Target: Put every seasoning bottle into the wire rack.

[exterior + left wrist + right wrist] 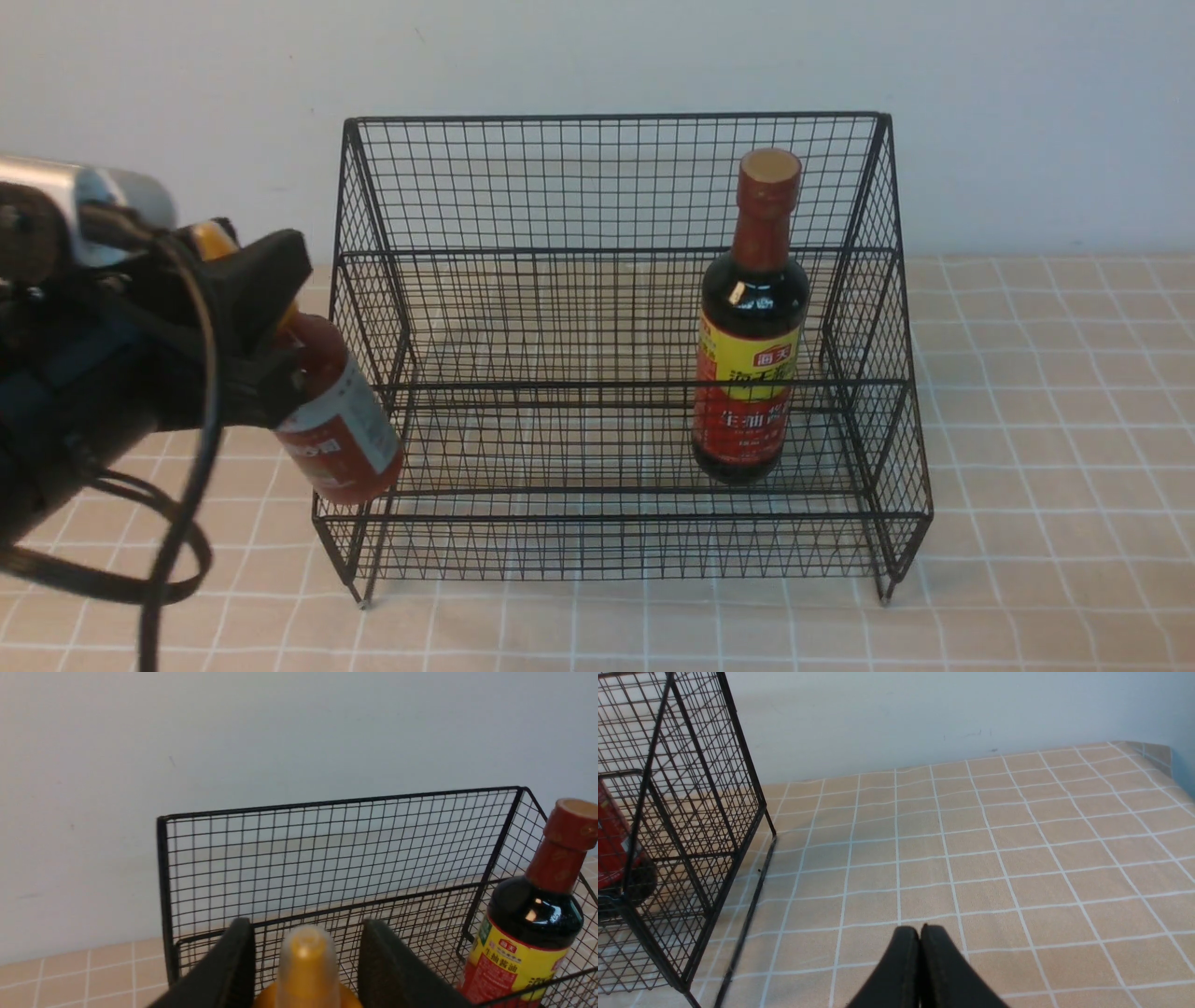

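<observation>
The black wire rack stands mid-table against the wall. Upright on its lower tier, at the right end, is the dark soy-sauce bottle with a red-brown cap. My left gripper is shut on the small red-sauce squeeze bottle, which hangs tilted in the air just outside the rack's left side. In the left wrist view its yellow nozzle sits between my fingers, with the rack and the soy-sauce bottle beyond. My right gripper is shut and empty, above the cloth to the right of the rack.
A beige checked cloth covers the table, and a pale wall rises right behind the rack. A black cable loops below my left arm. The rack's left and middle parts hold nothing.
</observation>
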Tool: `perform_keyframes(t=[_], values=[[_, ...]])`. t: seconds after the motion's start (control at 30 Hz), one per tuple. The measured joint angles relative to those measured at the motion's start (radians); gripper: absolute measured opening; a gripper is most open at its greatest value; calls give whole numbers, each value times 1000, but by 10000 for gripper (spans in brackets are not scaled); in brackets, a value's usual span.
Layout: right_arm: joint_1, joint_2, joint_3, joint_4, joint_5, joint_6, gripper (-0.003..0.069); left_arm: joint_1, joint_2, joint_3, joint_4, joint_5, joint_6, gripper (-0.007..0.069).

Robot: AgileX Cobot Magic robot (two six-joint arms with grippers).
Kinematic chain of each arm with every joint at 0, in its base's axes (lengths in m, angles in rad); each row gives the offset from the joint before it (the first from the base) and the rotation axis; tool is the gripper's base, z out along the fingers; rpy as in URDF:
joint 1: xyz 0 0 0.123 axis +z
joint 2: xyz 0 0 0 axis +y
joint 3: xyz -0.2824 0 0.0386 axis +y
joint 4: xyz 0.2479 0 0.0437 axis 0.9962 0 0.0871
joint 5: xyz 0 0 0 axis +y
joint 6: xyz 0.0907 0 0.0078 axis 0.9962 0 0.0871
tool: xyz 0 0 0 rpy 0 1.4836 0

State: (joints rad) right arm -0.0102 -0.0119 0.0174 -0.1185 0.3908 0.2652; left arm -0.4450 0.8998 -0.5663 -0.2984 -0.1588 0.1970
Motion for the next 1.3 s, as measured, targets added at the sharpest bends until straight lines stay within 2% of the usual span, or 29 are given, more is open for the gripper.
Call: perform_keyframes(t=[0.2,0.37,0.73,0.97,1.17,1.3], values=[[0,0,0,0,0,0,-14,-60,167,0,-1,-163,7,257],[0,0,0,0,0,0,-14,-65,289,0,-2,-213,10,257],[0,0,0,0,0,0,-14,-66,440,-2,10,-206,9,257],[0,0,0,0,0,0,-14,-68,447,-7,17,-203,9,268],[0,0,0,0,0,0,-14,-68,402,-8,17,-192,29,417],[0,0,0,0,0,0,-14,-68,308,-8,17,-167,86,452]])
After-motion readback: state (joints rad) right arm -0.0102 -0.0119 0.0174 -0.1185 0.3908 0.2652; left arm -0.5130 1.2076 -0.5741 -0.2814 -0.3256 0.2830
